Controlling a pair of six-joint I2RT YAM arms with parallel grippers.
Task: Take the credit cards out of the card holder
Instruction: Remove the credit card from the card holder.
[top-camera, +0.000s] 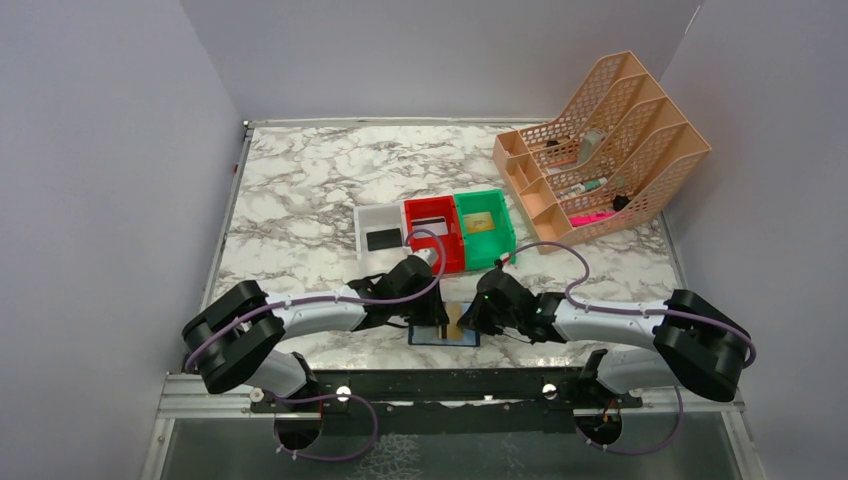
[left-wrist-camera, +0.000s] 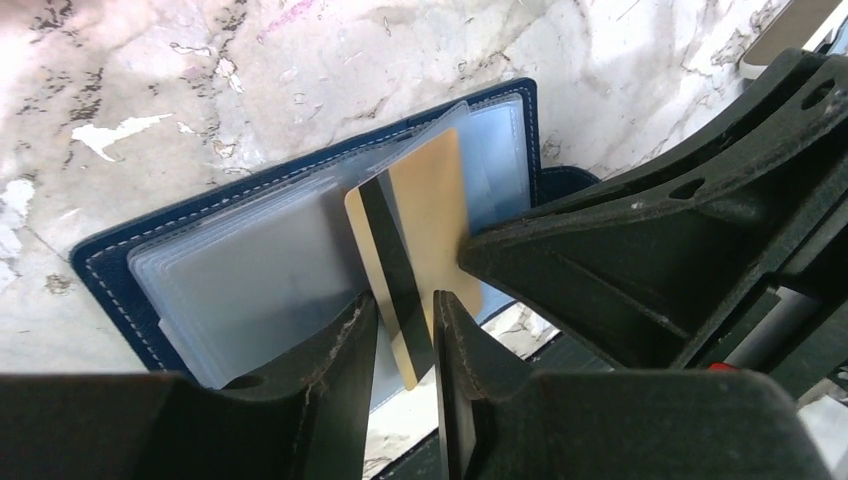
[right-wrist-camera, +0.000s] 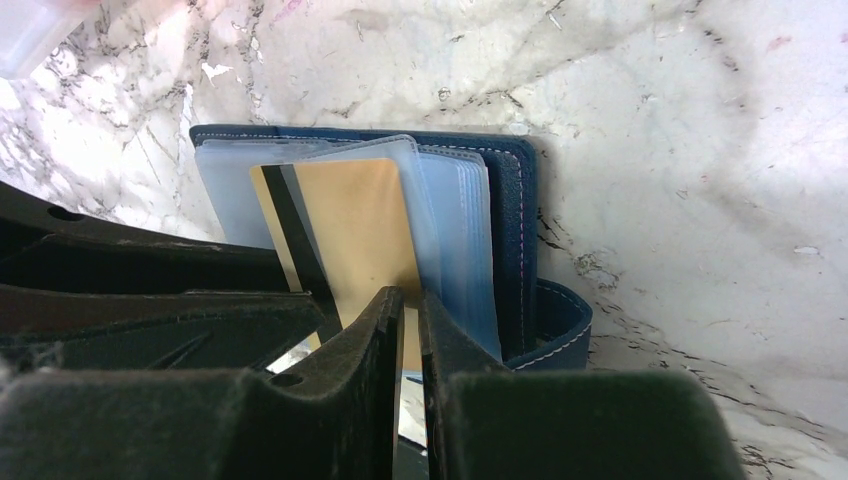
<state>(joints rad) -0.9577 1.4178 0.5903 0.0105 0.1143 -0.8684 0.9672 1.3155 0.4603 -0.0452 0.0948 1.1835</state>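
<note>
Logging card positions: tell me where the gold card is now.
Top view, centre, near edge of the table: the gold card sticks partly out of the open card holder, between the fingers of the left gripper, right gripper alongside.
</note>
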